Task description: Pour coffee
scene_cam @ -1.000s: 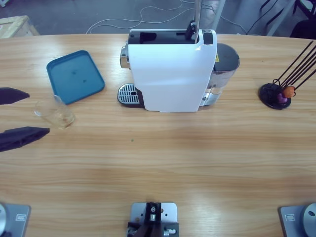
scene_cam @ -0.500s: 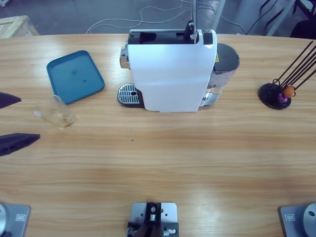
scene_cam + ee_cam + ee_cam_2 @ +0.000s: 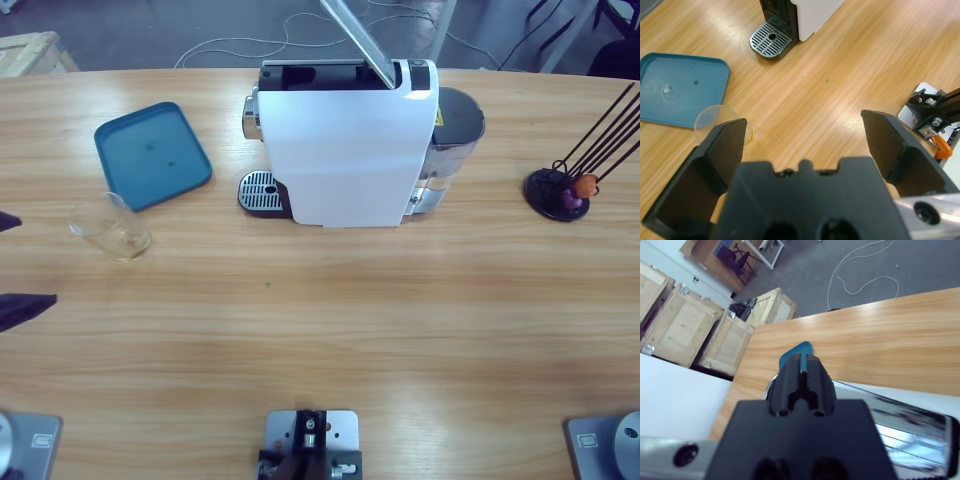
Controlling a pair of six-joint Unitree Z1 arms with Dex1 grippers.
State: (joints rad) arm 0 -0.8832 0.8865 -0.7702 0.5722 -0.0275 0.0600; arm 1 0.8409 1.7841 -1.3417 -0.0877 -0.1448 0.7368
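The left hand (image 3: 802,145) hangs at the worktop's (image 3: 330,320) left edge, jaws spread wide with nothing between them, tilted down toward the glass tumbler (image 3: 112,228). The tumbler stands near that edge, just off the teal tray's (image 3: 152,154) front edge, with no coffee in it. The right hand (image 3: 801,382) is pressed together, high over the white coffee machine (image 3: 345,150) by the back edge. The front half lies bare.

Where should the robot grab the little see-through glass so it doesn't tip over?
Probably around the side wall of the glass, near the middle, coming in level from the table's left edge where the open left gripper already faces it. It stands upright with its mouth up, beside the blue tray, so a sideways pinch should keep it steady.
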